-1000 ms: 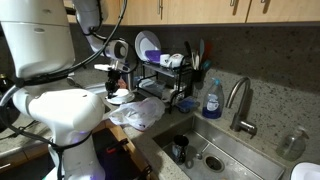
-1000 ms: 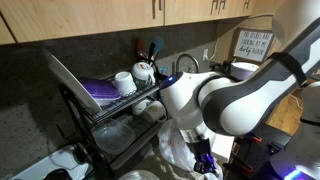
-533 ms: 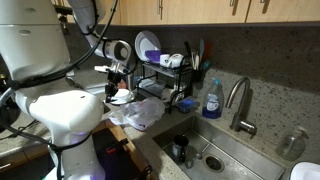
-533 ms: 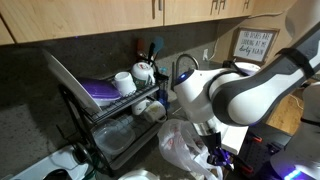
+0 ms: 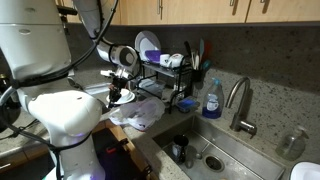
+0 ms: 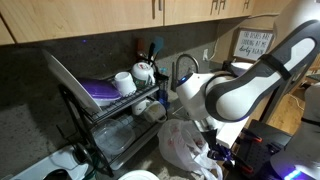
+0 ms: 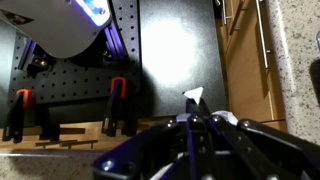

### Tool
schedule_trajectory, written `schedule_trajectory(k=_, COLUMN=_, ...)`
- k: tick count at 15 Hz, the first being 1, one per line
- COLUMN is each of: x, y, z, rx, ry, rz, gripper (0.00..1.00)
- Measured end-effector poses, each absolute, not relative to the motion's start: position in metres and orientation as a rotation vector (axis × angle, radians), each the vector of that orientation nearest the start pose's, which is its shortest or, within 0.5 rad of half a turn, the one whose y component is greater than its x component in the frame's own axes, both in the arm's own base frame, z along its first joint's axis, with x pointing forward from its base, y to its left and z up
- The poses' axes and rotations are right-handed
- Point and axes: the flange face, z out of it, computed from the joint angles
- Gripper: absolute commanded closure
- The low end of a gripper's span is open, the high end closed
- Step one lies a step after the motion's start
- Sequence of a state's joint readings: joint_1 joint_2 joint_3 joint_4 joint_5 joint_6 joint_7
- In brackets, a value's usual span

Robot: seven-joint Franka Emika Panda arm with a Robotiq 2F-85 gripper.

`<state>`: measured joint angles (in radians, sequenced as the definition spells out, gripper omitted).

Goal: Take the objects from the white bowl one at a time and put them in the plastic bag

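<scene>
My gripper (image 7: pixel 196 116) fills the bottom of the wrist view, its dark jaws drawn together on a small white object (image 7: pixel 193 96) that sticks out at the tips. In an exterior view the gripper (image 5: pixel 113 93) hangs over the counter beside the crumpled clear plastic bag (image 5: pixel 140 112). The white bowl (image 5: pixel 122 98) lies behind it, mostly visible. The bag (image 6: pixel 186 146) also shows below my arm in an exterior view, with the bowl's rim (image 6: pixel 140 175) at the bottom edge.
A black dish rack (image 5: pixel 165 75) with plates and cups stands behind the bag. A blue soap bottle (image 5: pixel 211 98), faucet (image 5: pixel 238 102) and sink (image 5: pixel 205 150) lie beyond. The wrist view looks past the counter edge to wooden drawers (image 7: pixel 250 60) and a black pegboard (image 7: pixel 60 80).
My arm has swung sideways and a little lower near the bag. The jaws stay shut.
</scene>
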<state>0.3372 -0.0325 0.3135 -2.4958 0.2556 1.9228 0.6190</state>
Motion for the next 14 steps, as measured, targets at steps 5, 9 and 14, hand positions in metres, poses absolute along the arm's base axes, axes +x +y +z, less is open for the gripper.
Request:
schedule_trajectory(k=5, x=0.323, y=0.246, z=0.235, rx=-3.134, ry=0.275, rz=0.896, gripper=0.98)
schedule_trajectory(k=9, x=0.335, y=0.24, z=0.206, rx=-3.11, ry=0.328, rz=0.85, gripper=0.98)
schedule_trajectory(k=14, x=0.351, y=0.239, z=0.177, rx=-3.087, ry=0.349, rz=0.715, gripper=0.99)
